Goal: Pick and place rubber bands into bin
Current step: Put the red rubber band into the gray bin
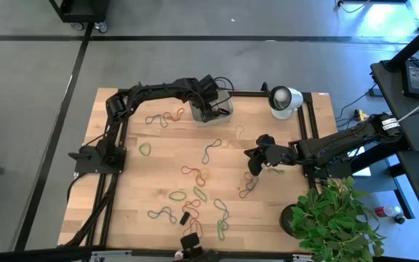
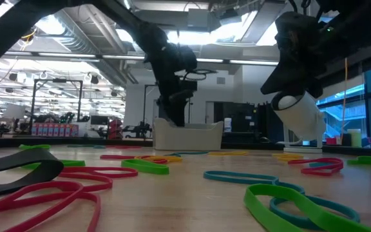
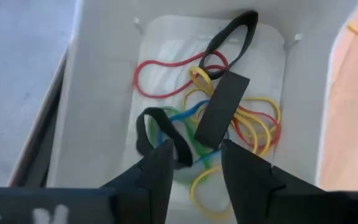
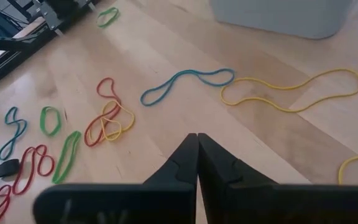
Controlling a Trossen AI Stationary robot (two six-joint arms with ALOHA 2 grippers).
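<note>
High view: you see a pale wood-plank worktop (image 1: 137, 196) strewn with thin elastic rubber bands (image 1: 211, 150); the translucent rectangular bin (image 1: 222, 106) sits at the far edge, the left hand (image 1: 208, 109) right over it, and the right hand (image 1: 254, 169) hangs mid-worktop, right of centre, above loose loops.
Low view: you look level across flat glossy loops in green, red and teal; the bin shows smooth, milky walls far back.
Left wrist view: your left hand's fingers stand spread, pinching nothing; directly beneath lie red, yellow, green, blue and black bands on the bin's floor.
Right wrist view: your right hand's fingers are pressed together, empty; a teal and a yellow loop lie just beyond them, with the bin farther off.
</note>
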